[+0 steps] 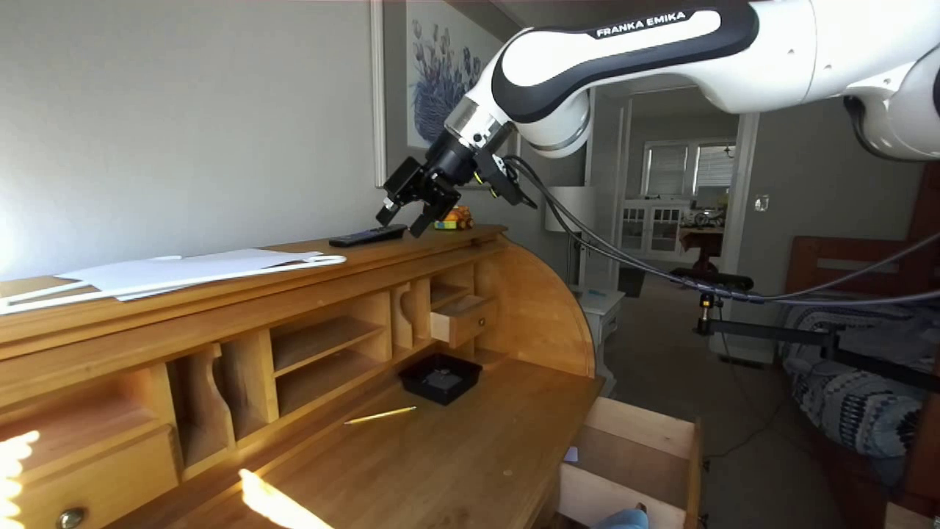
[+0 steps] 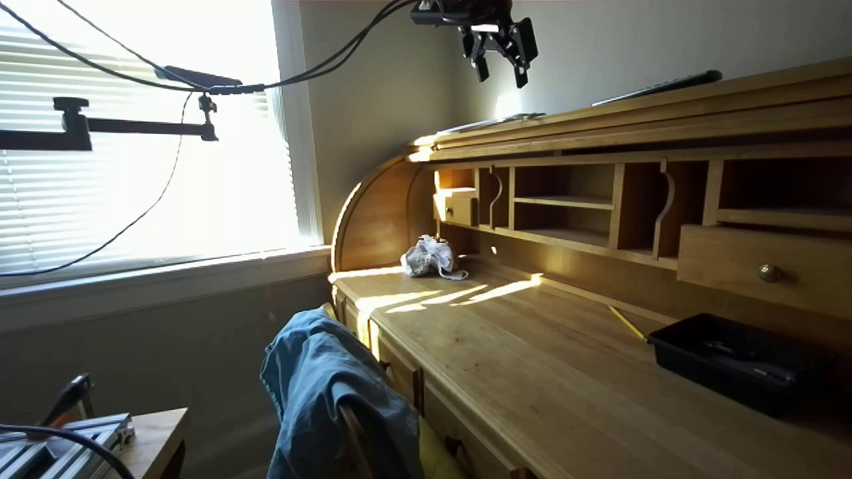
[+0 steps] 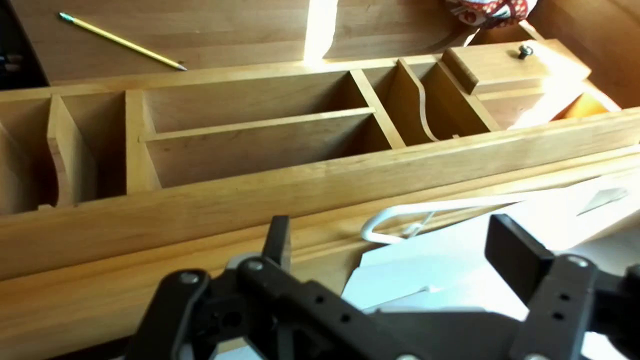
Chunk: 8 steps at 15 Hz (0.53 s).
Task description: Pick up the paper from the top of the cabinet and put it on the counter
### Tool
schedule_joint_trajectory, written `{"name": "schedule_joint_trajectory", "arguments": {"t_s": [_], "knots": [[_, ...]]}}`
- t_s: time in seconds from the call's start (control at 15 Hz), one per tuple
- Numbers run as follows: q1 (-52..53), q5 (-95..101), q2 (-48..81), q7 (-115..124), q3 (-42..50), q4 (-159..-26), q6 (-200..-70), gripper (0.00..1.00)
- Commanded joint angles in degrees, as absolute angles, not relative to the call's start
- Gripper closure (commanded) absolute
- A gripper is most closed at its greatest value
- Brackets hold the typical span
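The white paper (image 1: 198, 270) lies flat on the top of the honey-coloured wooden cabinet (image 1: 543, 301). It shows almost edge-on in an exterior view (image 2: 492, 124). In the wrist view, the paper (image 3: 435, 270) lies below and between the fingers, partly hidden by them, its right part bright with glare. My gripper (image 1: 401, 220) is open and empty, in the air above the cabinet top. It also hangs above the top, fingers down, in an exterior view (image 2: 501, 76). In the wrist view, the fingers (image 3: 392, 235) are wide apart.
A white tubular frame (image 1: 59, 300) lies along the top's edge, partly under the paper. A black remote-like object (image 1: 367, 235) and a toy (image 1: 457, 218) are farther along. The lower desk surface (image 1: 440, 455) holds a black tray (image 1: 440, 378), a pencil (image 1: 380, 416) and a bag (image 2: 432, 256).
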<state>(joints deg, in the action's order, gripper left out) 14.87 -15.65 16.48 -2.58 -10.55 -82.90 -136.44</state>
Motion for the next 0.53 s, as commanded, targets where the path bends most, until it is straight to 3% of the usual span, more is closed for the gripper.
{"name": "schedule_joint_trajectory", "arguments": {"t_s": [0.0,0.47], "knots": [[15.97,-11.73,23.87,1.37,-11.55,-70.70,-133.55,0.00],[17.33,-13.24,31.59,2.03,-11.38,-62.86,-138.91,0.00]]}}
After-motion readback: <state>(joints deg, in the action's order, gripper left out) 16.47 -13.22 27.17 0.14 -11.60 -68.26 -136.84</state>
